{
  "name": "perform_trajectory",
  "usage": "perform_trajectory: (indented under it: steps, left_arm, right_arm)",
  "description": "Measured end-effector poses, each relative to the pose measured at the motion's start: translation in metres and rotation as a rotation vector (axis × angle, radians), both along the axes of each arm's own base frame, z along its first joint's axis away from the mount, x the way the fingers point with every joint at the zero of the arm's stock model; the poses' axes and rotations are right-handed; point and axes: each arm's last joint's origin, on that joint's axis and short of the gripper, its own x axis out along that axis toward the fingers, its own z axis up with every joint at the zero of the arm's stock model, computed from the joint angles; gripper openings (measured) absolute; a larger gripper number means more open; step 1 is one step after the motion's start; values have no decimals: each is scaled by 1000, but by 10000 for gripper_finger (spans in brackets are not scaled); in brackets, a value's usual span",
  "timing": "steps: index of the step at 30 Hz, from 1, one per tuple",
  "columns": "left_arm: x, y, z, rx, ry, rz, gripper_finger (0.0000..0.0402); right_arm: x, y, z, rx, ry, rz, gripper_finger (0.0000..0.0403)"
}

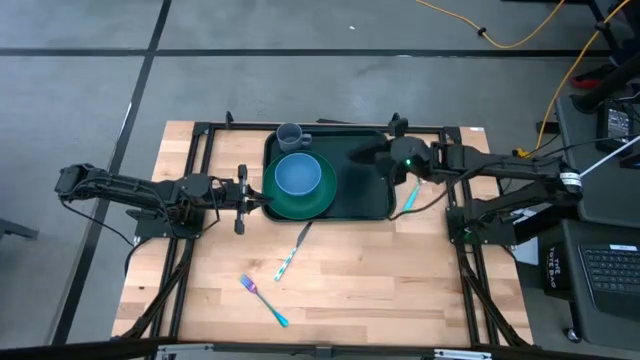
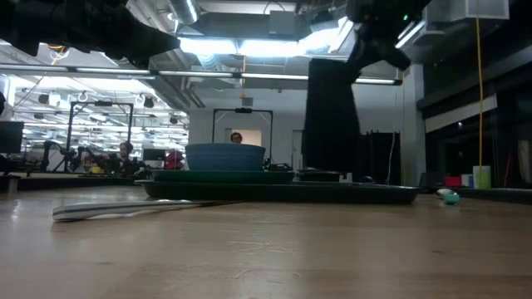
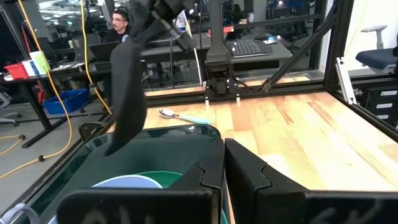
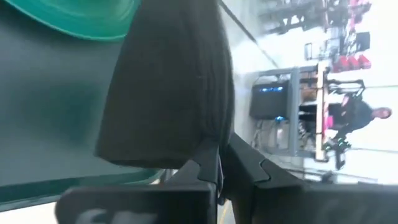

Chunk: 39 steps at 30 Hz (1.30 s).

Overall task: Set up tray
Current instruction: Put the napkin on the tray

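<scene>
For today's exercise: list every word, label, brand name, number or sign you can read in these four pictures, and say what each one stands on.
None can be read.
The tray, plate, bowl and cup carry no visible print.
The black napkin held by the right gripper is plain.
Signs and screens in the room behind are too blurred to read.

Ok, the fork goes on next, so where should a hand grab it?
Take the fork at its teal handle, from straight above, closing across its narrow width: it lies flat and diagonal on the table. The right hand is busy holding the napkin.
</scene>
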Motion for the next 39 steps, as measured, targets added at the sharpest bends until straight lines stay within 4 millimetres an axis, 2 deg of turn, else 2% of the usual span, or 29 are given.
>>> perform_trajectory:
  steps: [11,18,27,39]
  left_arm:
    - [0,0,0,0,0,1,6]
    - [0,0,0,0,0,1,5]
    - [0,0,0,0,0,9,6]
    - [0,0,0,0,0,8,4]
  right_arm:
    - [-6,-45,-23,-55,10,48,15]
    - [-5,-63,-51,-14,33,20,15]
    - [6,-62,-94,151,132,43,15]
    - [10,-44,-114,256,247,50,15]
